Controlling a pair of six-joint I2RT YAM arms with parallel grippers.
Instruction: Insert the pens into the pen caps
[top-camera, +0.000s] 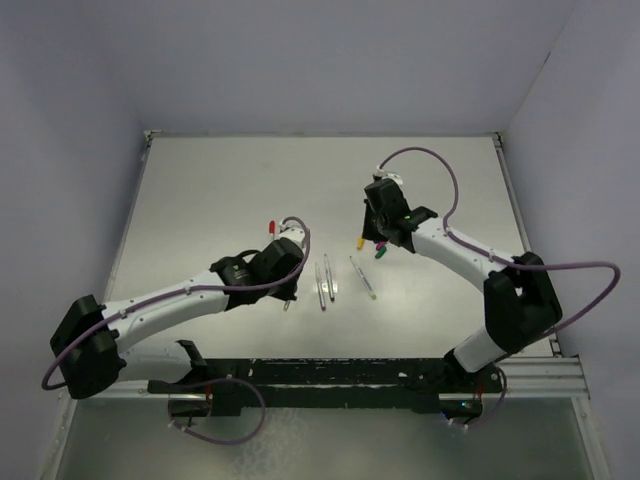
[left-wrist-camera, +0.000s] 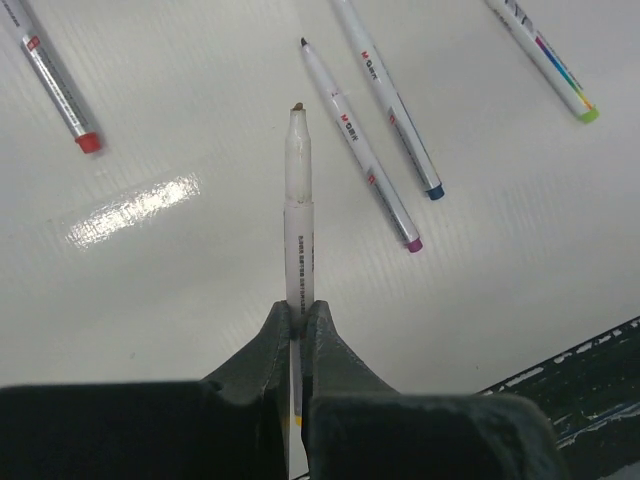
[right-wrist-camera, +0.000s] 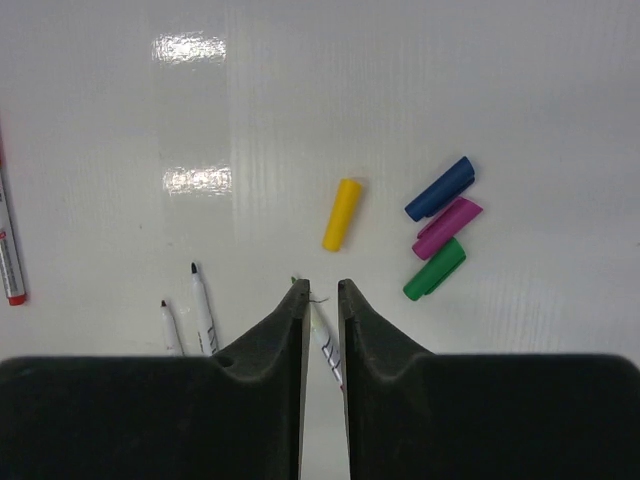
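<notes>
Left hand (left-wrist-camera: 298, 318): fingers pinched shut on one pen (left-wrist-camera: 298, 200), its tip pointing away from the hand, over the table (left-wrist-camera: 150, 300). Loose on the table: red-ended pen (left-wrist-camera: 55, 80) lying apart; purple-ended pen (left-wrist-camera: 362, 155), blue-ended pen (left-wrist-camera: 390, 100) and green-ended pen (left-wrist-camera: 545, 60) lying near one another. Right hand (right-wrist-camera: 320, 292): fingers at a narrow gap, gripping nothing. Ahead of it: yellow cap (right-wrist-camera: 343, 214) lying alone; blue cap (right-wrist-camera: 440, 188), purple cap (right-wrist-camera: 447, 228) and green cap (right-wrist-camera: 434, 268) packed side by side just beside it.
</notes>
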